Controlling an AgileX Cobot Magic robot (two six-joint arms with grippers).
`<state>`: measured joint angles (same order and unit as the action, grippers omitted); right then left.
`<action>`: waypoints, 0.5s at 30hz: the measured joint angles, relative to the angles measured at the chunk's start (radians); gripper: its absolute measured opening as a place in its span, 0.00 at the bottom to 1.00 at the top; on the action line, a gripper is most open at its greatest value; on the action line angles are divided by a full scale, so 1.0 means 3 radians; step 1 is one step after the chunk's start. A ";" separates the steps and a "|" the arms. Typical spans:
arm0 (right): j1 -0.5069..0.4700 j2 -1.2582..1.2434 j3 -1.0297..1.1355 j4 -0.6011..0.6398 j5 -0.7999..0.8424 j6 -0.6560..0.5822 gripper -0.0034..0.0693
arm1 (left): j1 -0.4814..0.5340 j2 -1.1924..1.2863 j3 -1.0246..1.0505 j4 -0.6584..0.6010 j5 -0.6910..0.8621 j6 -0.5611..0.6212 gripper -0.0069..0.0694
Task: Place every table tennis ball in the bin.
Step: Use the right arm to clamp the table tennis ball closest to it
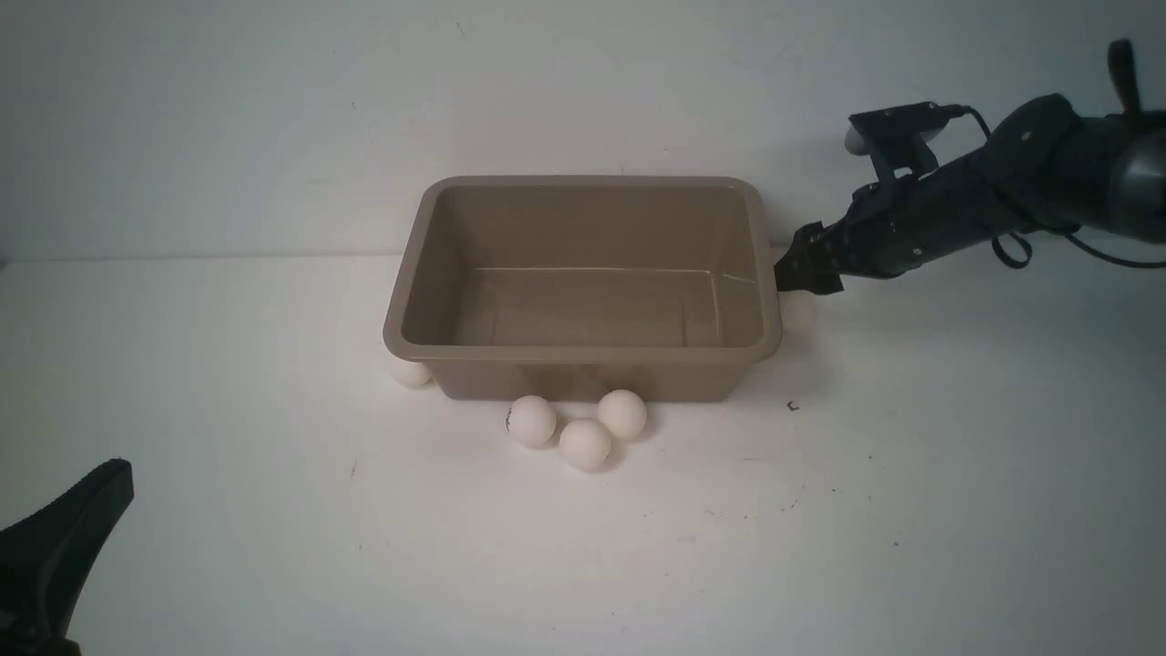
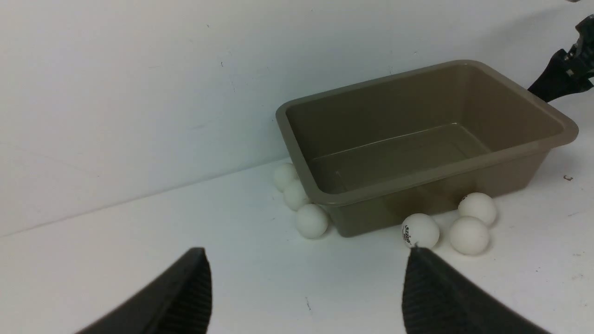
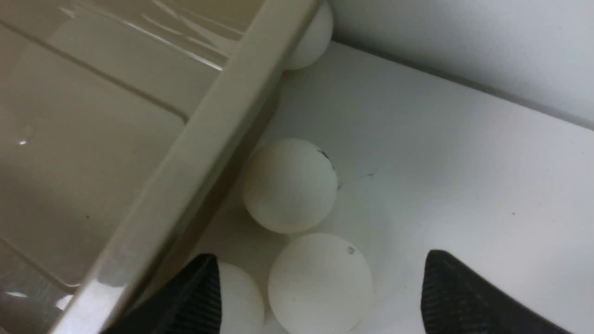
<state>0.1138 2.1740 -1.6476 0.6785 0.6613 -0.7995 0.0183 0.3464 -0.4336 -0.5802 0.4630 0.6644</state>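
Observation:
The taupe bin point(image 1: 583, 352) stands empty in the middle of the table. Three table tennis balls point(image 1: 585, 444) cluster at its front wall, one point(image 1: 410, 372) sits at its left front corner and one point(image 1: 798, 312) shows by its right wall. My right gripper point(image 1: 802, 270) hangs low beside that right wall. In the right wrist view it is open point(image 3: 320, 256), its fingers either side of one ball point(image 3: 320, 285) with gaps on both sides; more balls point(image 3: 290, 185) lie along the bin's rim point(image 3: 199, 155). My left gripper point(image 2: 306, 273) is open and empty, short of the front balls point(image 2: 420, 230).
Three balls point(image 2: 296, 195) line the bin's left wall point(image 2: 441, 169) in the left wrist view. A white wall rises just behind the bin. A tiny dark speck point(image 1: 792, 406) lies on the table right of the bin's front.

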 joint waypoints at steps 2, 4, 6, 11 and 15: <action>0.0000 0.0000 0.0000 -0.0015 -0.0003 0.0000 0.74 | 0.0000 0.0000 0.0000 0.0000 0.0003 0.0000 0.74; 0.0000 0.0000 0.0000 -0.0046 -0.0006 0.0023 0.74 | 0.0000 0.0000 0.0000 0.0000 0.0003 0.0000 0.74; 0.0000 0.0031 -0.0003 -0.0057 -0.0014 0.0052 0.73 | 0.0000 0.0000 0.0000 0.0000 0.0003 0.0000 0.74; 0.0000 0.0159 -0.0003 -0.0060 -0.0024 0.0062 0.73 | 0.0000 0.0000 0.0000 0.0000 0.0003 0.0000 0.74; 0.0000 0.0242 -0.0003 -0.0060 -0.0047 0.0062 0.73 | 0.0000 0.0000 0.0000 0.0000 0.0003 0.0001 0.74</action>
<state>0.1138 2.2466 -1.6486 0.6605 0.6472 -0.7808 0.0183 0.3464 -0.4336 -0.5802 0.4640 0.6647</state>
